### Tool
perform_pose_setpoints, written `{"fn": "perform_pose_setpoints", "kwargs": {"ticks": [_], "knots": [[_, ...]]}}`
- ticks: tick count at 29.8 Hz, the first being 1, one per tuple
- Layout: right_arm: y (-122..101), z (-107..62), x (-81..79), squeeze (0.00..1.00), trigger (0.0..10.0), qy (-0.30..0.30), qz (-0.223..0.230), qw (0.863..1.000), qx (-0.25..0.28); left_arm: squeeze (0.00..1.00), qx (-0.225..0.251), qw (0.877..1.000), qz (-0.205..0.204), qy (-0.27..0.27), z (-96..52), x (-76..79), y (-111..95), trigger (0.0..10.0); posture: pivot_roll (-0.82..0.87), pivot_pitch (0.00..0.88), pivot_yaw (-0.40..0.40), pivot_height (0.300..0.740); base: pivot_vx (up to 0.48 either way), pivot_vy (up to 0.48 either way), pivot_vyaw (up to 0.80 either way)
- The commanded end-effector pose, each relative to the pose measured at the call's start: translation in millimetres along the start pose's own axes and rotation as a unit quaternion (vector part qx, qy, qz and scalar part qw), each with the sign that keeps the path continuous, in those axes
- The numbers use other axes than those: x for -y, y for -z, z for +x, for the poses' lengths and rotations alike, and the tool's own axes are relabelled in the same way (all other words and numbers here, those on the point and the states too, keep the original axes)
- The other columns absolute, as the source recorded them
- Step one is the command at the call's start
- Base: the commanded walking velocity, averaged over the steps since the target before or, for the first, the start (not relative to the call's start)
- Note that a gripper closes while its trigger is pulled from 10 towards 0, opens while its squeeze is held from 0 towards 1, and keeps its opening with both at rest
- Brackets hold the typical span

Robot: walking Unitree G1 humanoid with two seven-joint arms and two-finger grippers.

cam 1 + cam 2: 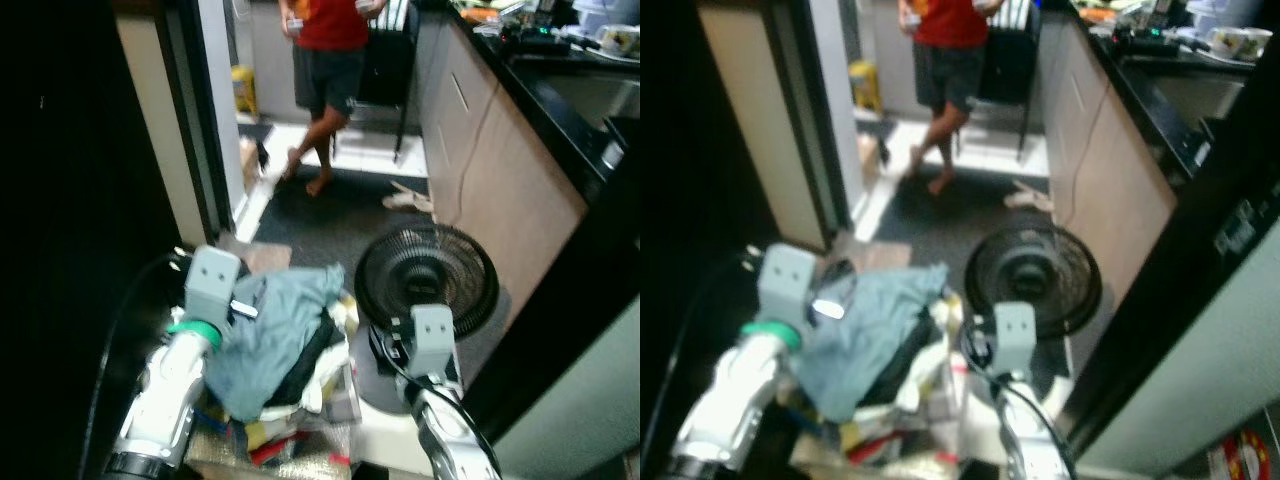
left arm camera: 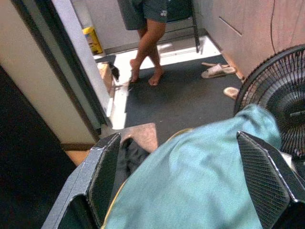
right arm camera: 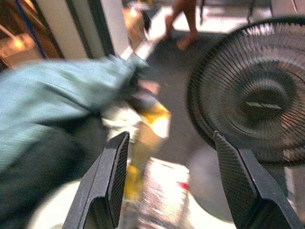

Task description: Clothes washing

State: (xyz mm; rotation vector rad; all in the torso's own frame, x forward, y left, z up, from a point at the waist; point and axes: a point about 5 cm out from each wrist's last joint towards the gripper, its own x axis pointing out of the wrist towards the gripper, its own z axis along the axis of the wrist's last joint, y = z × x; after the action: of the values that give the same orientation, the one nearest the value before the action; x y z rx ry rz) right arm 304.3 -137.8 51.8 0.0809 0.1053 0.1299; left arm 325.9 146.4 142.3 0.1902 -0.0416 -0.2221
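We are at the gathering step: our left hand (image 2: 186, 191) hangs open with the teal shirt (image 1: 275, 335) between its fingers, atop the laundry pile (image 1: 300, 400). Next it must close. Our right hand (image 3: 176, 186), also open, hovers beside the fan (image 1: 428, 278).

No legible text, brand, number or sign. A small white logo on the person's dark shorts (image 2: 163, 13) and a red-and-white round sticker (image 1: 1240, 450) at the lower right are too blurred to read.
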Motion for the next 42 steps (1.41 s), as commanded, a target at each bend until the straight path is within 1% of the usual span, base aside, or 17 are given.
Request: {"fn": "perform_pose_setpoints", "kwargs": {"ticks": [1, 2, 4, 5, 7, 10, 12, 14, 16, 17, 21, 26, 27, 29, 30, 31, 42], "knots": [[7.1, -3.7, 0.3, 0.0, 10.0, 0.001, 0.0, 1.0, -0.009, 0.0, -0.021, 1.0, 0.006, -0.005, -4.0, -2.2, 12.2, 10.0, 0.04, 0.005, 0.036, 0.74, 0.442, 0.0, 0.0], [7.1, -3.7, 0.3, 0.0, 10.0, 0.001, 0.0, 1.0, -0.009, 0.0, -0.021, 1.0, 0.006, -0.005, -4.0, -2.2, 12.2, 10.0, 0.04, 0.005, 0.036, 0.74, 0.442, 0.0, 0.0], [9.7, -4.8, 2.4, 0.0, 10.0, 0.006, -0.001, 1.0, -0.011, 0.0, -0.056, 0.998, 0.009, 0.004, -6.1, -1.1, 27.6, 10.0, 0.03, 0.012, 0.034, 0.74, 0.0, 0.0, 0.0], [9.7, -4.8, 2.4, 0.0, 10.0, 0.006, -0.001, 1.0, -0.011, 0.0, -0.056, 0.998, 0.009, 0.004, -6.1, -1.1, 27.6, 10.0, 0.03, 0.012, 0.034, 0.74, 0.0, 0.0, 0.0], [9.1, -4.2, 3.1, 0.0, 10.0, 0.006, -0.003, 1.0, -0.007, 0.0, -0.118, 0.992, -0.037, 0.027, -7.2, -1.9, 41.3, 10.0, 0.03, 0.015, 0.031, 0.74, 0.0, 0.0, 0.0], [8.6, -3.6, 3.1, 0.0, 10.0, 0.005, -0.005, 1.0, -0.004, 0.0, -0.131, 0.99, -0.04, 0.043, -7.4, -2.3, 43.9, 10.0, 0.04, 0.016, 0.027, 0.74, 0.0, 0.0, 0.0], [5.9, -2.1, 2.6, 0.0, 10.0, 0.003, -0.007, 1.0, 0.004, 0.0, -0.175, 0.98, 0.011, 0.098, -15.6, -2.4, 58.5, 10.0, 0.04, 0.018, 0.027, 0.74, 0.0, 0.0, 0.0], [5.9, -2.1, 2.6, 0.0, 10.0, 0.003, -0.007, 1.0, 0.004, 0.0, -0.175, 0.98, 0.011, 0.098, -15.6, -2.4, 58.5, 10.0, 0.04, 0.018, 0.027, 0.74, 0.0, 0.0, 0.0], [4.6, -0.9, 2.5, 0.0, 10.0, 0.003, -0.009, 1.0, 0.008, 0.0, -0.217, 0.967, 0.027, 0.126, -26.0, 0.0, 77.7, 10.0, 0.04, 0.02, 0.027, 0.74, 0.0, 0.0, 0.0], [4.1, -0.3, 2.9, 0.0, 10.0, 0.003, -0.01, 1.0, 0.009, 0.0, -0.233, 0.963, 0.024, 0.132, -30.0, 1.7, 85.0, 10.0, 0.04, 0.02, 0.027, 0.74, 0.0, 0.0, 0.0], [3.1, 0.3, 4.6, 0.0, 10.0, 0.004, -0.011, 1.0, 0.012, 0.0, -0.262, 0.954, 0.018, 0.143, -36.8, 5.9, 95.7, 10.0, 0.04, 0.022, 0.026, 0.74, 0.0, 0.0, 0.0], [3.7, -0.1, 5.6, 0.0, 10.0, 0.006, -0.012, 1.0, 0.013, 0.0, -0.28, 0.947, 0.018, 0.157, -41.5, 10.1, 101.8, 10.0, 0.04, 0.025, 0.025, 0.74, 0.0, 0.0, 0.0], [3.9, -0.4, 5.9, 0.0, 10.0, 0.006, -0.012, 1.0, 0.013, 0.0, -0.294, 0.94, 0.021, 0.17, -47.0, 13.5, 107.4, 10.0, 0.04, 0.026, 0.026, 0.74, 0.0, 0.0, 0.0], [3.9, -0.4, 5.9, 0.0, 10.0, 0.006, -0.012, 1.0, 0.013, 0.0, -0.294, 0.94, 0.021, 0.17, -47.0, 13.5, 107.4, 10.0, 0.04, 0.026, 0.026, 0.74, 0.0, 0.0, 0.0], [4.2, -1.0, 6.7, 0.0, 10.0, 0.008, -0.012, 1.0, 0.013, 0.0, -0.304, 0.936, 0.018, 0.176, -52.4, 16.8, 112.1, 4.0, 0.03, 0.03, 0.025, 0.74, 0.0, 0.0, 0.0], [4.9, -1.5, 7.7, 0.0, 10.0, 0.009, -0.012, 1.0, 0.013, 0.0, -0.307, 0.935, 0.014, 0.178, -55.3, 18.7, 114.2, 0.0, 0.04, 0.03, 0.024, 0.74, 0.0, 0.0, 0.0], [6.0, -1.5, 10.2, 0.0, 10.0, 0.013, -0.012, 1.0, 0.013, 0.0, -0.294, 0.94, 0.011, 0.174, -55.7, 18.7, 112.5, 0.0, 0.04, 0.033, 0.024, 0.74, 0.0, 0.0, 0.0]]}}
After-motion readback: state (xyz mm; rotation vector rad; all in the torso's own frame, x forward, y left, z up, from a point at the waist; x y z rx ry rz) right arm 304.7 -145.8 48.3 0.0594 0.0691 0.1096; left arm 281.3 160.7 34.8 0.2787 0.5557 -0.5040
